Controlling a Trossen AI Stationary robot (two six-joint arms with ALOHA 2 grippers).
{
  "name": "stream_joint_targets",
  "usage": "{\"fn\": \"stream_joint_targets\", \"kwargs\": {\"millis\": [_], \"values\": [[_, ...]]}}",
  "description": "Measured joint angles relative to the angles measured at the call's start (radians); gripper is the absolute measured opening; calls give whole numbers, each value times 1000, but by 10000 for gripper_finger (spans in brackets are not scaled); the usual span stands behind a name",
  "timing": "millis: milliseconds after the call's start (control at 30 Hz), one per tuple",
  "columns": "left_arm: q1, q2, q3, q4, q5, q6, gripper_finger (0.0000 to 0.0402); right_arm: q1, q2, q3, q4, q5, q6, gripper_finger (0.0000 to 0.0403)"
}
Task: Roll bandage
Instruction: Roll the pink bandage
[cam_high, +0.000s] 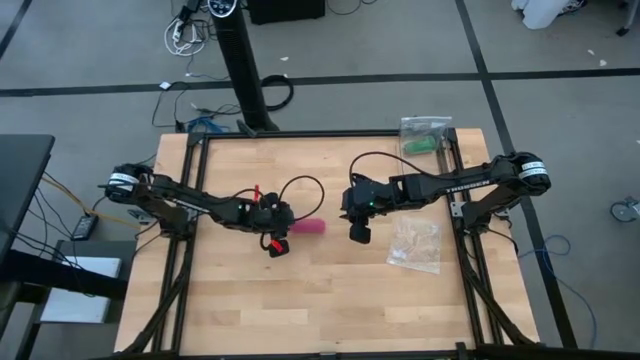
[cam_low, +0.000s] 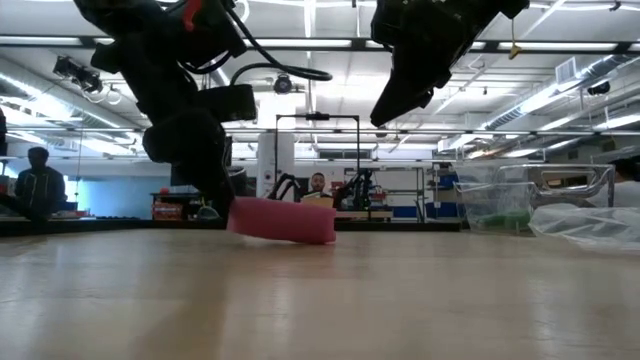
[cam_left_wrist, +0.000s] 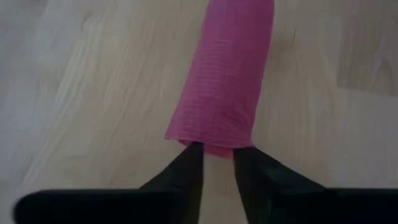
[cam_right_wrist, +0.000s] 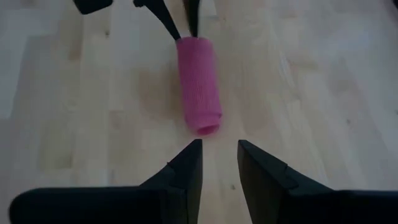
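- Pale wooden tabletop (cam_high: 300, 300) fills the centre of the high view, inside a dark metal frame, with grey floor and cables around it.
- Left pincer (cam_high: 283, 232) sits left of centre in the high view, its tips at the near end of the bandage (cam_high: 309, 227). In the left wrist view the two dark fingers (cam_left_wrist: 186, 171) stand slightly apart and meet the lower edge of the pink fabric; whether they actually pinch that edge or only touch it cannot be told.
- The bandage is a short magenta roll lying on its side near the middle of the tabletop. In the left wrist view its far end is cut off by the top of the frame; in the low view it rests on the wood at centre left, with its left end hidden behind the dark bulk of the left arm.
- Right pincer (cam_high: 358, 233) hangs just right of centre in the high view, clear of the roll and raised above the wood in the low view. Its fingers are parted with nothing between them, and the roll's open end lies just beyond the tips.
- A clear plastic bag (cam_high: 416, 243) lies at right of centre. A second bag holding a green roll (cam_high: 424, 143) sits at the upper right corner, its contents hard to make out.
- Blurred people and shelving fill the room behind in the low view.
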Motion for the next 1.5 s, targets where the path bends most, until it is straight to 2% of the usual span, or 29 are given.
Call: {"fn": "stream_joint_targets", "kwargs": {"millis": [167, 267, 367, 533, 667, 733, 800, 900, 967, 1133, 1367, 1500], "values": [[0, 0, 0, -31, -1, 0, 19, -1, 0, 0, -2, 3, 1, 103], [0, 0, 0, -67, -2, 0, 6, 0, 0, 0, -4, 3, 1, 105], [0, 0, 0, -125, -27, -11, 19, 0, 0, 0, -11, 3, 1, 105], [-1, 0, 0, -235, -121, -73, 62, 0, 0, 0, -24, 3, 1, 106], [-1, 0, 0, -293, -129, -113, 77, 0, 0, 0, -38, 2, 6, 107], [-4, 0, -11, -249, -128, -137, 72, 0, 5, -10, -23, -13, 17, 102], [-9, 0, -56, -118, -96, -128, 56, 0, 10, -51, 18, -27, 34, 90], [-8, 0, -138, 73, -27, -106, 17, 2, 38, -141, 160, -50, 72, 65], [7, -3, -169, 134, -9, -127, 8, 2, 59, -178, 252, -56, 96, 44], [14, -5, -178, 174, -10, -123, 9, 1, 171, -185, 343, -59, 95, 4], [27, 9, -143, 217, -1, -105, 4, -20, 349, -76, 345, -49, 84, 5], [35, 29, -118, 217, 1, -91, 3, -27, 404, -6, 336, -49, 76, 2]]}}
